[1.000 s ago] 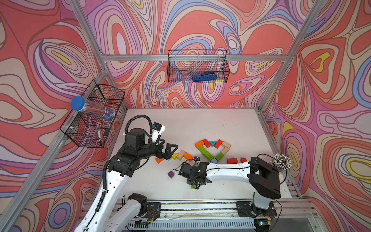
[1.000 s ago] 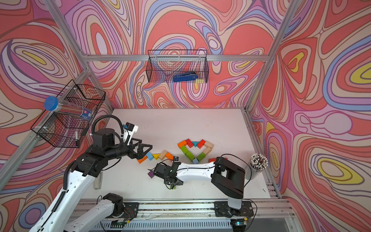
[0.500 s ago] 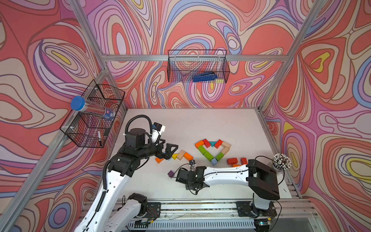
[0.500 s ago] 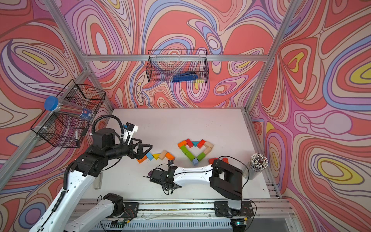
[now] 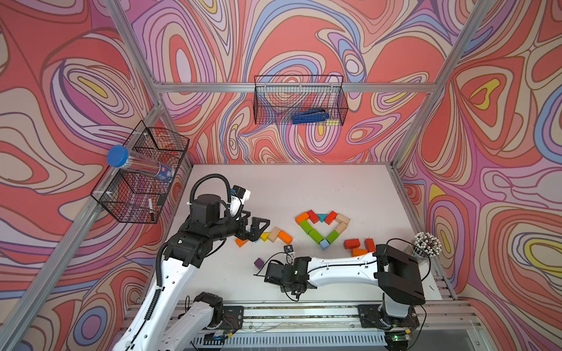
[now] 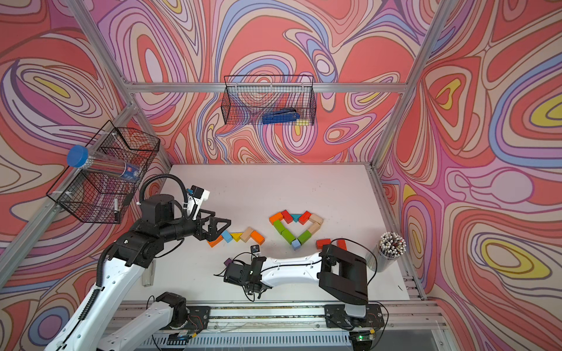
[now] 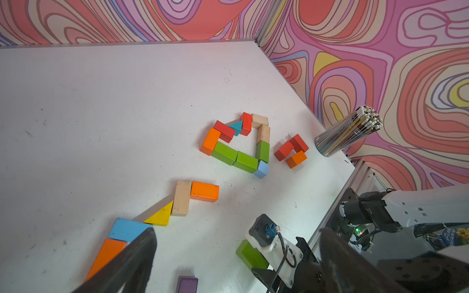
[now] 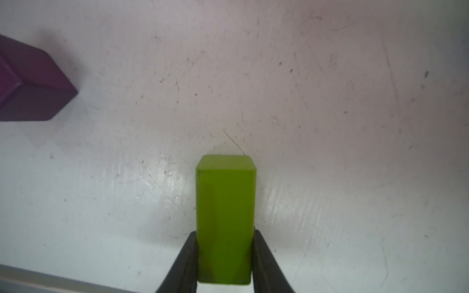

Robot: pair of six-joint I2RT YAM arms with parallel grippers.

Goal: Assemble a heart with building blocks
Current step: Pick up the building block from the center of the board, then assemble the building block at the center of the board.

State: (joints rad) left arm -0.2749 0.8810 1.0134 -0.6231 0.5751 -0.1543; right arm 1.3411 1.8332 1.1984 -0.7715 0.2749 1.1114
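1. The right gripper grasps a green block, nearer the robot than the heart outline.
2. The left gripper hangs wide open and empty over loose blocks, left of the heart outline.

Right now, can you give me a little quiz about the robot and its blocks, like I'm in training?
1. True or false: the right hand is closed on a green block.
2. The heart has a tip block at its pointed end. What colour is it? A red, B light blue, C yellow.
3. Fill in: the lone cube on the table near the right hand is ____.

Key: 1 true; 2 B; 3 purple.
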